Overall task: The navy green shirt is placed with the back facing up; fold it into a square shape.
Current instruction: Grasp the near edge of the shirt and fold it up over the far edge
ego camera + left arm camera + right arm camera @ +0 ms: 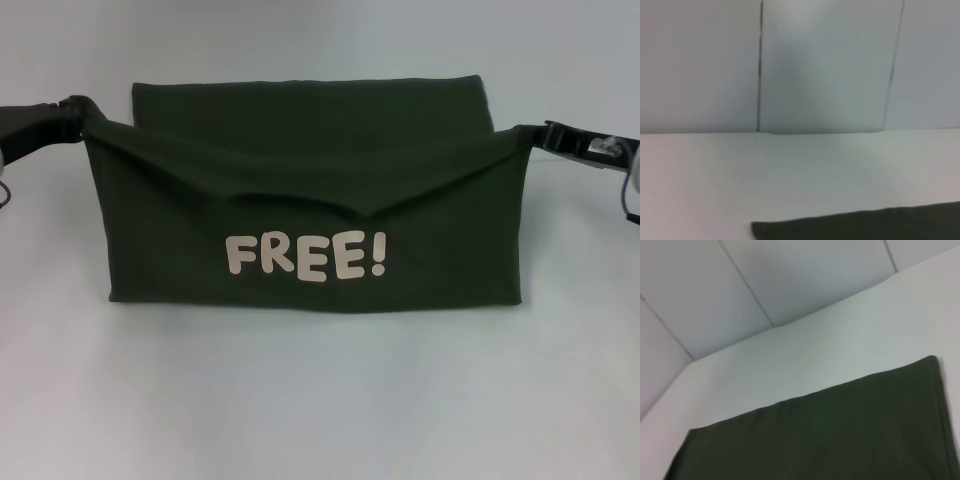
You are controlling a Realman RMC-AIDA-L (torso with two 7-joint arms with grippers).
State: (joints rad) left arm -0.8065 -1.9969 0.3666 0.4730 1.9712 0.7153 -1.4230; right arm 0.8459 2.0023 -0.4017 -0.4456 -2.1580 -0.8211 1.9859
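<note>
The navy green shirt (300, 200) lies on the white table, its near part lifted and hanging as a flap that shows cream letters "FREE!" (305, 257). My left gripper (78, 112) holds the flap's upper left corner off the table, shut on the cloth. My right gripper (530, 135) holds the upper right corner the same way. The top edge sags between them. The far part of the shirt lies flat behind the flap. A dark strip of shirt (865, 225) shows in the left wrist view, and a broad flat panel of shirt (830, 435) in the right wrist view.
The white table (300, 400) extends in front of the shirt and to both sides. Grey wall panels (830, 65) rise behind the table's far edge.
</note>
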